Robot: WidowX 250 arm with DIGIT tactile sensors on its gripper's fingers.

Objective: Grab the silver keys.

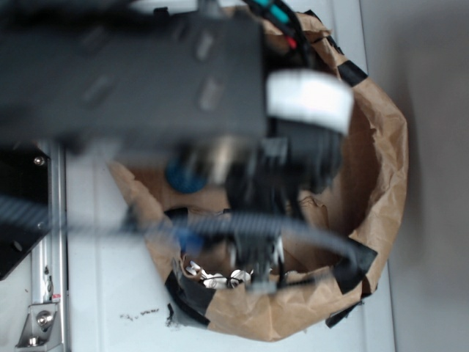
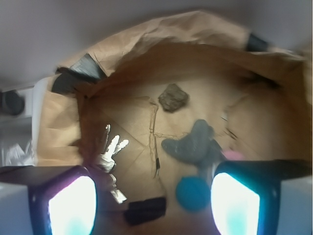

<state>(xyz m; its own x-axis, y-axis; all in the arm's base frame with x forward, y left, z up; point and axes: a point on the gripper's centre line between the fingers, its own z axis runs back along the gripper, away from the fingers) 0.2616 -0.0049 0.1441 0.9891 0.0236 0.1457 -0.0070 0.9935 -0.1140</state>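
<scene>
Left of the blue ball (image 2: 193, 193) on the bag (image 2: 146, 34) floor lie the keys (image 2: 110, 149), blades fanned near the gripper's (image 2: 154, 198) left finger; you have its jaws spread wide and empty, presumably to straddle them.

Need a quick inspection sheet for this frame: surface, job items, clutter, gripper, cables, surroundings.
Surface: brown paper bin, crumpled walls, black tape on the rim.
Job's things: silver keys fanned on the bin floor, left of centre, not gripped.
Clutter: dark rock-like lump; grey object; blue ball; pink bit, partly hidden.
Gripper: gripper open, both fingers above the floor, nothing between them.
Cables: grey cable across the exterior view, blurred.
Surroundings: white table, metal bracket.
</scene>
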